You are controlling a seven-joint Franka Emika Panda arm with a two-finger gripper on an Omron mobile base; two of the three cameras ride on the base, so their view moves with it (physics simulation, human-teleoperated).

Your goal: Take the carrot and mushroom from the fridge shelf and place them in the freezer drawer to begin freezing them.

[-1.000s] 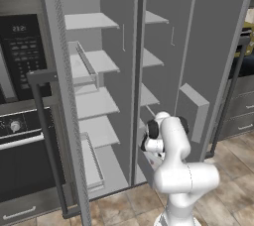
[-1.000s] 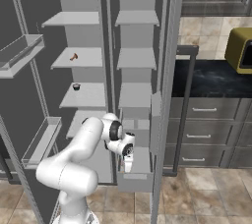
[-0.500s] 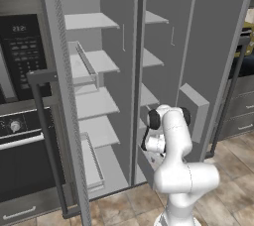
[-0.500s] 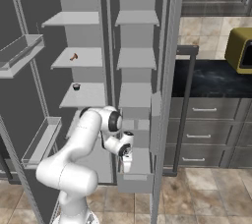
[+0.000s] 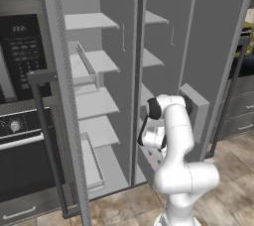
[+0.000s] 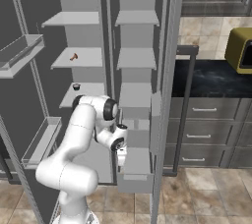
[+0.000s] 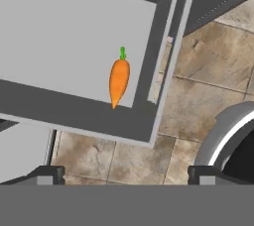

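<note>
The orange carrot (image 7: pixel 119 80) with its green tip lies loose on the floor of the pulled-out freezer drawer (image 7: pixel 74 116), near its front left corner. My gripper (image 7: pixel 124 174) hangs open above it, its fingertips wide apart and holding nothing. In the right base view the gripper (image 6: pixel 121 156) points down over the freezer drawer (image 6: pixel 135 182). A small reddish-brown piece (image 6: pixel 74 57) rests on a fridge shelf (image 6: pixel 59 62), and a small dark piece (image 6: pixel 76 87) sits on the shelf below. I cannot tell which of them is the mushroom. From the left, the hand (image 5: pixel 151 138) hovers at the drawer (image 5: pixel 147 163).
Both fridge doors stand open, with a bin (image 6: pixel 19 51) on the left door and a long handle (image 6: pixel 184 105) on the right door. A black oven (image 5: pixel 20 121) stands on the left. Dark cabinet drawers (image 6: pixel 204 137) and a yellow appliance (image 6: pixel 241 51) are on the right. Tiled floor lies below.
The arm's elbow has swung up. The hand stays over the drawer, shifted only slightly.
</note>
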